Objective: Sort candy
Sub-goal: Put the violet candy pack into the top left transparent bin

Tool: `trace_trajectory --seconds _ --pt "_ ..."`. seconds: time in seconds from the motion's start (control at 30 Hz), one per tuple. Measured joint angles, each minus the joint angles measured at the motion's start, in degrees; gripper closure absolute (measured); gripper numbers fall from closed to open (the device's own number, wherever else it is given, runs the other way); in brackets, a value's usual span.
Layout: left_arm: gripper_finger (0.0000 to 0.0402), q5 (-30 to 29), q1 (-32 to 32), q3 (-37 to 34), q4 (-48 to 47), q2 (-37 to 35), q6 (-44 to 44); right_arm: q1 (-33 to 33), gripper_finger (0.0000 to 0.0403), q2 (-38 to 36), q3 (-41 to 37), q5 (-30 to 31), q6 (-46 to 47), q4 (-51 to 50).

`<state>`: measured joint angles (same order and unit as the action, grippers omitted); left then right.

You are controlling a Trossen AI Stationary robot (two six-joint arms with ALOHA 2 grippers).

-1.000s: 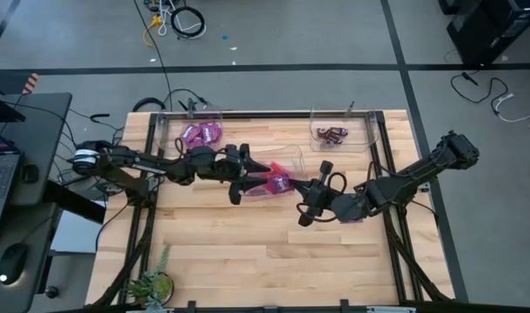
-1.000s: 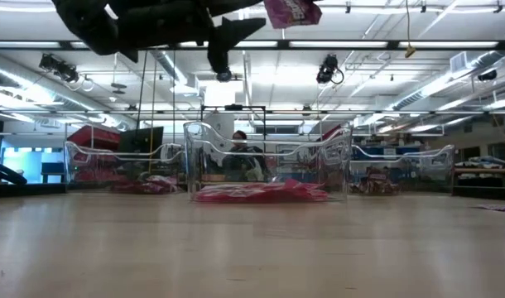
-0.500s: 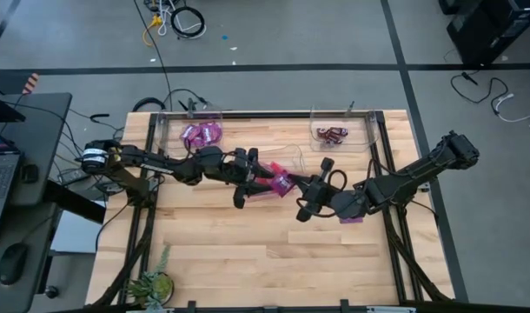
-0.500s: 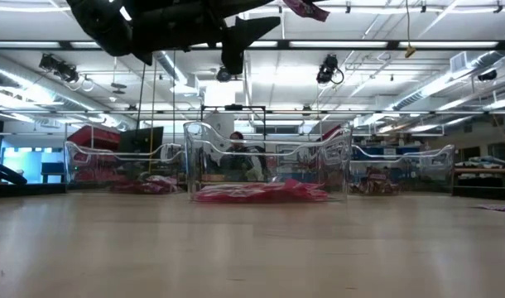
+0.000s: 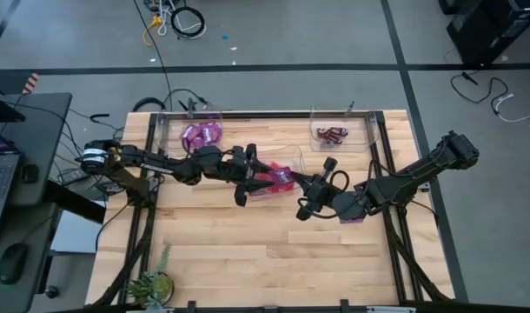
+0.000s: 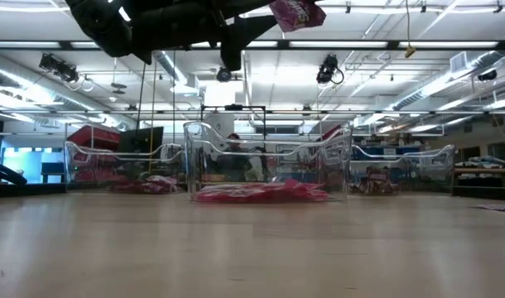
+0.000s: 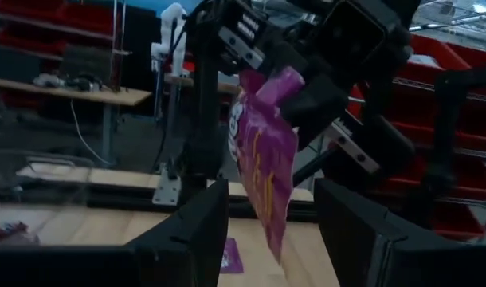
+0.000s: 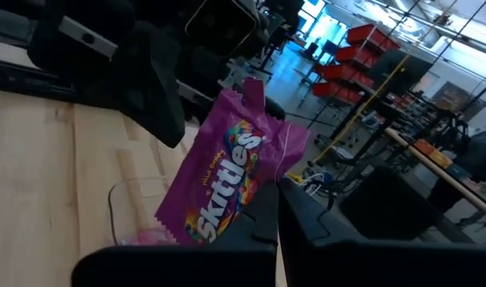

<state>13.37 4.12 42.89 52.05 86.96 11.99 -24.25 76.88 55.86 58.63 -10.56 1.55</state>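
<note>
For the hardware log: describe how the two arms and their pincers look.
Both arms are dark, near-black, built of jointed segments. The left arm has a pale band near its base. The left pincer has two broad, flat black fingers. The right arm carries a looped black cable near the right pincer.

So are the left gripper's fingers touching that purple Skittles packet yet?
Apart. The left wrist view shows the left gripper's fingers spread either side of the purple Skittles packet, with gaps.

Candy packet (image 5: pixel 283 177) hanging above middle bin (image 5: pixel 287 162), between left gripper (image 5: pixel 248 184) and right gripper (image 5: pixel 293 181); two other bins (image 5: pixel 366 132) sitting along table's (image 5: pixel 248 252) far edge.
</note>
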Motion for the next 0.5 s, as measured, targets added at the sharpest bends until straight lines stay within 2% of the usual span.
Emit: trace_trajectory --seconds 0.17,0.27,0.4,0.5 --pt "0.0229 0.0 -0.1 0.0 1.4 0.0 -2.9 0.0 0.0403 0.0 0.0 -1.4 0.4 0.1" --pt "0.0277 0.0 -0.1 0.0 1.3 0.0 -4.5 0.4 0.0403 0.0 0.0 -3.2 0.5 0.1" --pt "0.0377 -0.1 -0.1 0.0 2.3 0.0 -6.9 0.7 0.0400 0.0 0.0 -3.5 1.7 0.1" --pt "0.0391 -0.1 0.3 0.0 2.3 -0.5 -7.2 0.7 0.0390 0.0 0.0 -3.5 1.7 -0.4"
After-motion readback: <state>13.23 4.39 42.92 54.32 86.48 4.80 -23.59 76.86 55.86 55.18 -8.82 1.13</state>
